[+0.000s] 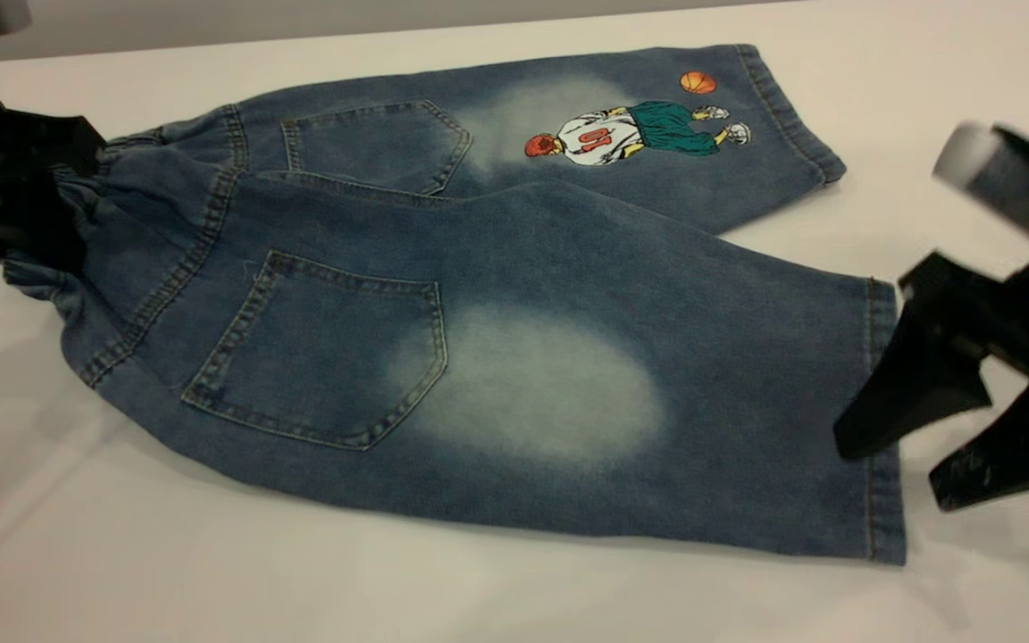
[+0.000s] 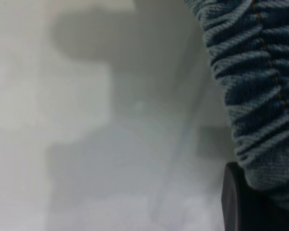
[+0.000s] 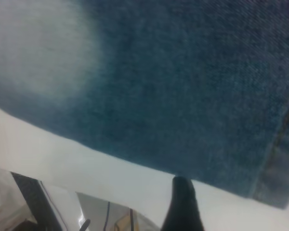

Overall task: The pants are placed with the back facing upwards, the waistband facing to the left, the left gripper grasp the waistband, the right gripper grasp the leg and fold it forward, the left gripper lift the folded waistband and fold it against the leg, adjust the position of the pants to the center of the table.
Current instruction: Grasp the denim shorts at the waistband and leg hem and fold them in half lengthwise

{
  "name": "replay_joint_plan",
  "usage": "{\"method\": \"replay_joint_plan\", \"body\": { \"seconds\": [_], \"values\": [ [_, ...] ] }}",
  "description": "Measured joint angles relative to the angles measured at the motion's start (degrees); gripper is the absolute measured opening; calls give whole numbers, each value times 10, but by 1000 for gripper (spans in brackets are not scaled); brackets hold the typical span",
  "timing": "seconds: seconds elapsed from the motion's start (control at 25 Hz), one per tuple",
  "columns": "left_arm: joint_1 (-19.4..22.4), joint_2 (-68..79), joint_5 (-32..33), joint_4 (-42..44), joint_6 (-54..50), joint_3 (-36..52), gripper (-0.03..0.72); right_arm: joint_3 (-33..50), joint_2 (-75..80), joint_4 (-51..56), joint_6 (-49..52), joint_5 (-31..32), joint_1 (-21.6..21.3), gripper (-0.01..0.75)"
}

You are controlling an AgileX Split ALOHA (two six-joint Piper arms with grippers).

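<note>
The pants (image 1: 497, 295) lie spread flat on the white table (image 1: 211, 572), back side up, so both back pockets are seen. The near back pocket (image 1: 318, 348) has a faded whitish patch (image 1: 532, 384) beside it, and the far back pocket (image 1: 372, 143) sits next to a second pale patch. On the far leg there is a basketball-player print (image 1: 631, 132) with a small orange ball (image 1: 698, 82) above it. The two legs point toward the right side of the exterior view and the waistband (image 1: 77, 223) points toward the left.

The left gripper (image 1: 41, 201) is at the waistband, at the left edge of the exterior view. In the left wrist view the gathered waistband (image 2: 255, 86) rests against one black finger (image 2: 236, 202), so the gripper touches the band, but whether it is really closed on the cloth I cannot tell (only a small part of one finger is visible).

The right gripper (image 1: 934, 455) is at the hem of the near leg (image 1: 881, 420), at the right side. Its two wedge fingers (image 1: 907, 384) are spread apart and hold nothing; one of them overlaps the hem edge in the exterior view. In the right wrist view one fingertip (image 3: 183, 202) is seen just beside the denim edge, over the table.
</note>
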Motion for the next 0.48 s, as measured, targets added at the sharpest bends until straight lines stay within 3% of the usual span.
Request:
{"method": "replay_joint_plan", "body": {
  "seconds": [0.28,0.48],
  "values": [
    [0,0,-1,0,-1,0,128,0,42,63,-61,-27,0,447],
    [0,0,-3,0,-1,0,128,-2,60,85,-88,-7,13,444]
  ]
}}
